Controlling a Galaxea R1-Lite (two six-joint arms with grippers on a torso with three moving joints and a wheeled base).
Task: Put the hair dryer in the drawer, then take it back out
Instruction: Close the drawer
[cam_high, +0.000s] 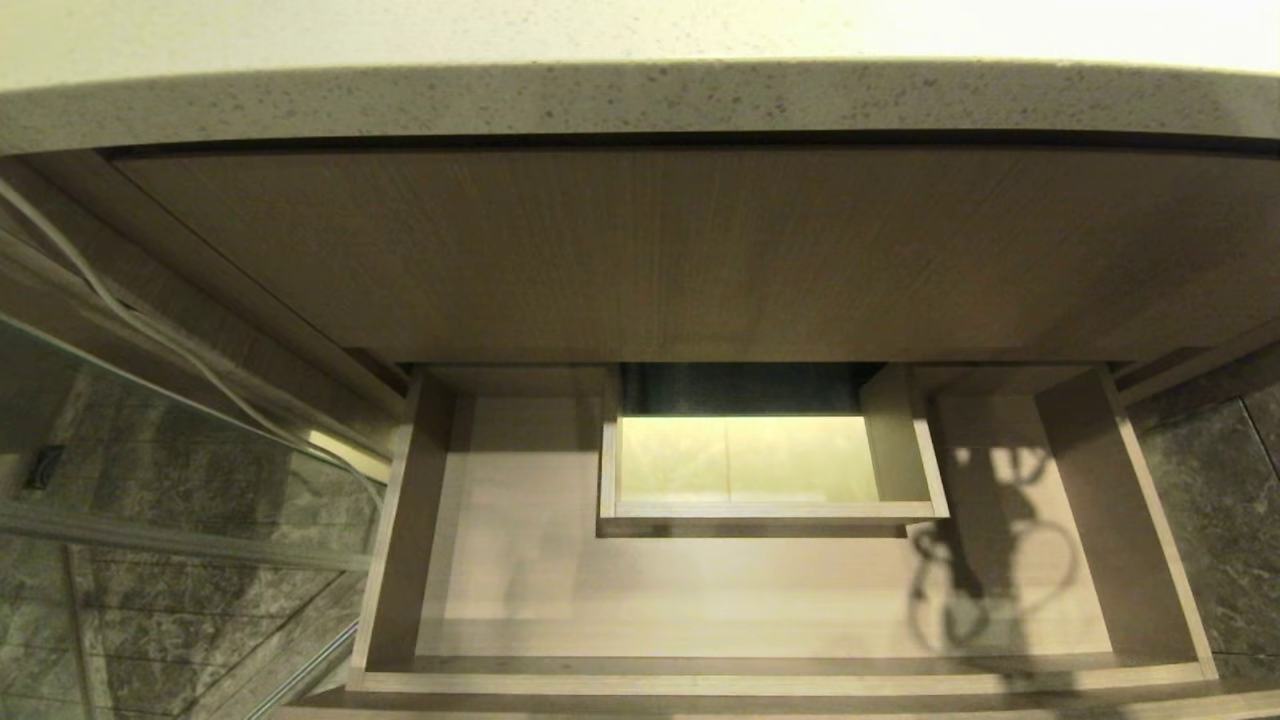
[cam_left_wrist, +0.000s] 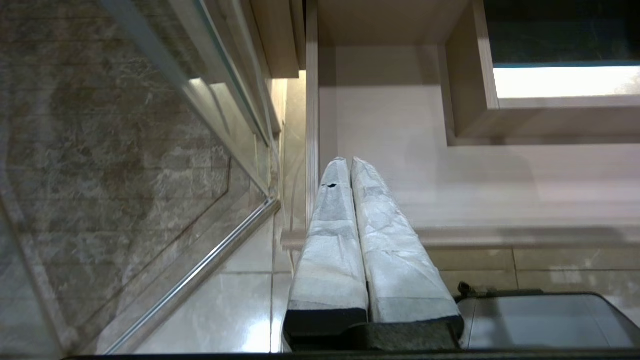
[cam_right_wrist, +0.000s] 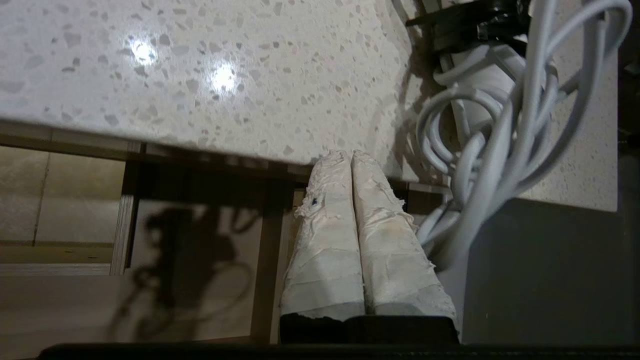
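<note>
1. The drawer (cam_high: 780, 600) stands pulled out beneath the speckled countertop (cam_high: 640, 100), with nothing inside.
2. The hair dryer (cam_right_wrist: 480, 75) with its coiled white cord (cam_right_wrist: 500, 150) lies on that countertop.
3. The right gripper (cam_right_wrist: 351, 156), clenched on nothing, hangs beside the cord at the countertop's edge.
4. The left gripper (cam_left_wrist: 350, 162), fingers pressed together, hangs over the drawer's front corner.

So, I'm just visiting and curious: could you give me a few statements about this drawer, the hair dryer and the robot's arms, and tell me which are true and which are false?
1. The drawer is pulled open. True.
2. The hair dryer lies inside the drawer. False: the drawer holds nothing, only a shadow on its floor; the hair dryer with its coiled cord sits on the speckled countertop.
3. The right end effector has its fingers pressed together. True.
4. The left end effector grips the cord. False: it is shut on nothing, near the drawer's left side.
5. A boxed cut-out sits mid-back in the drawer. True.
</note>
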